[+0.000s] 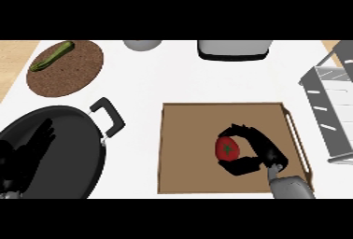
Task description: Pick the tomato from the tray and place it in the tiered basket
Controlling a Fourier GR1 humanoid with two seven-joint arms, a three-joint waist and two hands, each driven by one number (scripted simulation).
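Tomato (228,148): red, green stem mark, inside wooden tray (186,140), right of middle.
Right hand (263,148): curled round tomato from the right side.
Left hand (27,154): open, fingers up, resting at lower left over black pan (76,140).
Tiered basket (329,107): right edge, apart from tray.
Green courgette (52,56): lying on round brown mat (69,77), upper left.

The right hand (265,148) is black and slim-fingered, joined to a rounded grey forearm (291,187). The left hand (26,156) is black too, probably the same build; its outline barely shows.
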